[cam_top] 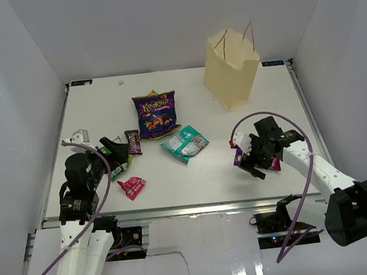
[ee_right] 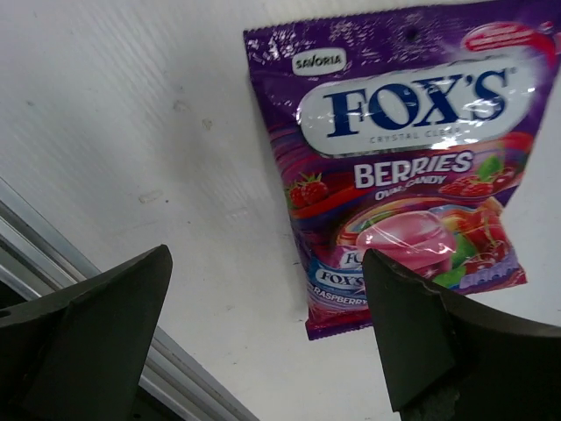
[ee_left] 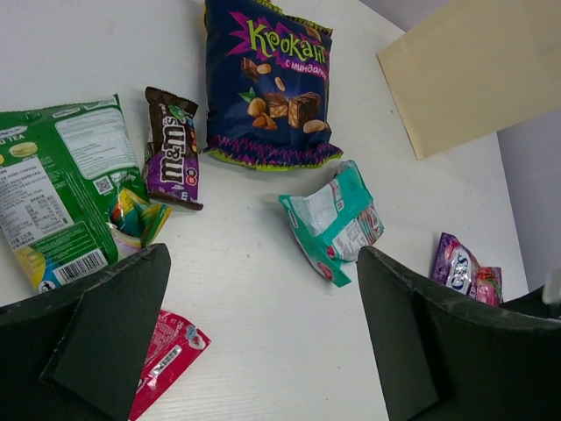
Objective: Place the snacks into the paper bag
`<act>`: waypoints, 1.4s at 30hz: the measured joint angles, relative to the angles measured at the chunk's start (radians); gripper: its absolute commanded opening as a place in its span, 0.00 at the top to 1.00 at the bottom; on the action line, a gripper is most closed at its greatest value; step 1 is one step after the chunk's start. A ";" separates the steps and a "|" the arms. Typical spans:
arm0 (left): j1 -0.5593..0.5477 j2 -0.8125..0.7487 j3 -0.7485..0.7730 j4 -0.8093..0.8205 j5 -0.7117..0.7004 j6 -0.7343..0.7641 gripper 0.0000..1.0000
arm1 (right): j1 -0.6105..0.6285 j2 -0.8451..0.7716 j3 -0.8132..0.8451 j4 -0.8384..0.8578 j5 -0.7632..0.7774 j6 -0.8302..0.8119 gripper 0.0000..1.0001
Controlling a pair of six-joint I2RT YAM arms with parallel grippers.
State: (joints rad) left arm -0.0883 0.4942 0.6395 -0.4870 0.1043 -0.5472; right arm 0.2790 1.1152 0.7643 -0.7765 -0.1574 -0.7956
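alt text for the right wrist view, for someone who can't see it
A purple Fox's Berries candy bag lies flat, label up, on the white table. The open jaws of the right gripper frame the lower corners of the view, holding nothing; the right-hand one partly hides the bag's bottom edge.

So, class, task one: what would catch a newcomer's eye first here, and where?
The tall cream paper bag stands upright toward the far right of the table. The big purple chip bag lies flat mid-table, a teal-white pouch just in front of it. The purple-pink candy bag lies beneath the open right gripper.
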 measured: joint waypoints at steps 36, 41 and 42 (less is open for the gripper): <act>0.000 0.108 -0.074 0.039 0.218 -0.093 0.02 | -0.150 0.138 0.718 0.068 -0.506 0.174 0.92; 0.000 0.108 -0.076 0.052 0.238 -0.097 0.02 | -0.203 0.346 1.065 0.169 -0.577 0.417 0.92; 0.000 0.109 -0.076 0.054 0.242 -0.097 0.02 | -0.219 0.436 1.192 0.198 -0.580 0.465 0.92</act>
State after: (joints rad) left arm -0.0883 0.6037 0.5640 -0.4328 0.3466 -0.6445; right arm 0.0601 1.5513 1.9568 -0.5785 -0.7372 -0.3309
